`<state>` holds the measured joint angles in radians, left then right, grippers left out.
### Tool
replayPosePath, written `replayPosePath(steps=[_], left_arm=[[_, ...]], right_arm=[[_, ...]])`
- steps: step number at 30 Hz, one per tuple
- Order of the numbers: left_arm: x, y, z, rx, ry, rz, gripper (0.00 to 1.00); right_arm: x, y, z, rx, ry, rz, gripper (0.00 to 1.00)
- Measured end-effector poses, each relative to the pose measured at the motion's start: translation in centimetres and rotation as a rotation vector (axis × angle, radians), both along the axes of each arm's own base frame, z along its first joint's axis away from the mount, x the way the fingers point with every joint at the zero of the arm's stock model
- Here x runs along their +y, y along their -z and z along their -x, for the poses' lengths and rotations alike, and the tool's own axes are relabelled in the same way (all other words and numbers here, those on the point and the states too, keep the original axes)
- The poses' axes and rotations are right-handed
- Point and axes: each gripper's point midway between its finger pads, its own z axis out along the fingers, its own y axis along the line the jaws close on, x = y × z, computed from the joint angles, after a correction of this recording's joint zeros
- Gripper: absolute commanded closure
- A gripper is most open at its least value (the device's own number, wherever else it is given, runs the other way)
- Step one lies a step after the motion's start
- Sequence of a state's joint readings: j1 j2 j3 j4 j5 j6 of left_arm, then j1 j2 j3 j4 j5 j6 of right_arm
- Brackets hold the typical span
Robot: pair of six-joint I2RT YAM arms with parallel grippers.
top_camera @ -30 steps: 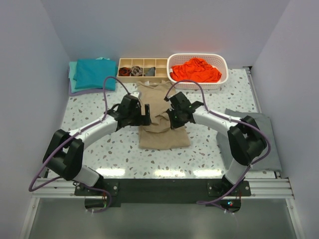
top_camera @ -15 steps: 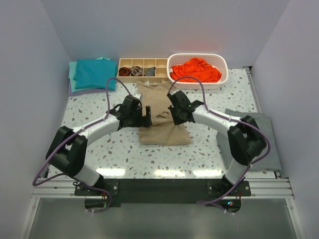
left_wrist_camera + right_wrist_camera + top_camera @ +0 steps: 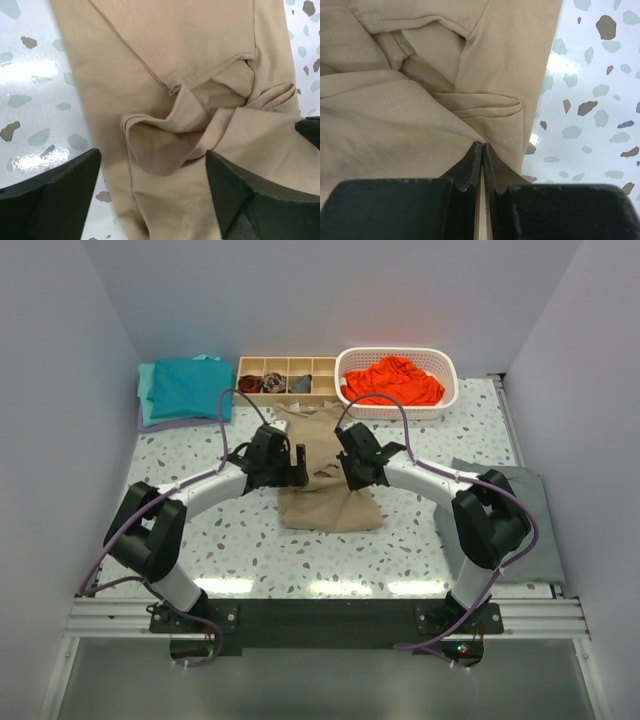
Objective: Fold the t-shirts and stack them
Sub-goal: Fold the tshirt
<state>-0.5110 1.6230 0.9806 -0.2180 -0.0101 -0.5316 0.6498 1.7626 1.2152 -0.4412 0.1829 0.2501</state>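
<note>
Count: two arms, both over one tan t-shirt lying mid-table.
- One orange-red t-shirt heaped in the white basket, far right.
- Teal t-shirts stacked far left. Two shades show, and I cannot count the layers.
- One wooden tray between them, and one grey cloth at the right edge.
- Left gripper: fingers spread wide, straddling a bunched fold of the tan shirt and holding nothing.
- Right gripper: fingers pressed together, tips on a tan fold. I cannot tell whether a layer is pinched.

Hidden: both grippers cover the shirt's middle from above, and the tray's contents are too small to identify.
</note>
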Motion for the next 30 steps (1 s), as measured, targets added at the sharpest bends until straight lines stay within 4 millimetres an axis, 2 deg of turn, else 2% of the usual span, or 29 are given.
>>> replayPosePath(steps=[1, 2, 4, 5, 7, 8, 13, 22, 26, 30], left_arm=[[-0.1, 0.0, -0.3, -0.006, -0.004, 0.001, 0.23], [-0.1, 0.1, -0.4, -0.009, -0.008, 0.004, 0.38], [-0.2, 0.2, -0.6, -0.009, -0.014, 0.005, 0.54], [-0.1, 0.2, -0.6, -0.010, -0.016, 0.003, 0.65], [-0.1, 0.2, -0.7, -0.016, -0.015, 0.000, 0.72], [-0.1, 0.2, -0.8, -0.019, -0.016, 0.001, 0.81], [-0.2, 0.2, -1.0, -0.024, -0.018, 0.001, 0.99], [-0.6, 0.7, -0.8, 0.003, 0.000, 0.011, 1.00], [-1.2, 0.3, -1.0, 0.032, 0.029, 0.052, 1.00], [-0.6, -0.5, -1.9, 0.038, 0.018, 0.066, 1.00]], right_arm=[[0.0, 0.0, 0.0, -0.001, -0.001, -0.002, 0.94], [0.1, 0.0, 0.0, -0.001, -0.001, -0.003, 0.94], [0.1, 0.0, 0.0, 0.000, -0.002, -0.003, 0.94], [0.1, 0.0, 0.0, 0.000, -0.002, -0.004, 0.94], [0.2, 0.0, 0.0, 0.001, -0.005, -0.008, 0.94], [0.2, 0.0, 0.0, 0.002, -0.006, -0.009, 0.94], [0.3, -0.1, 0.0, 0.001, -0.009, -0.015, 0.93], [0.3, -0.1, 0.0, 0.001, -0.009, -0.015, 0.92], [0.3, -0.1, 0.0, -0.001, -0.007, -0.012, 0.93], [-0.1, 0.3, 0.0, -0.003, 0.001, 0.001, 0.92]])
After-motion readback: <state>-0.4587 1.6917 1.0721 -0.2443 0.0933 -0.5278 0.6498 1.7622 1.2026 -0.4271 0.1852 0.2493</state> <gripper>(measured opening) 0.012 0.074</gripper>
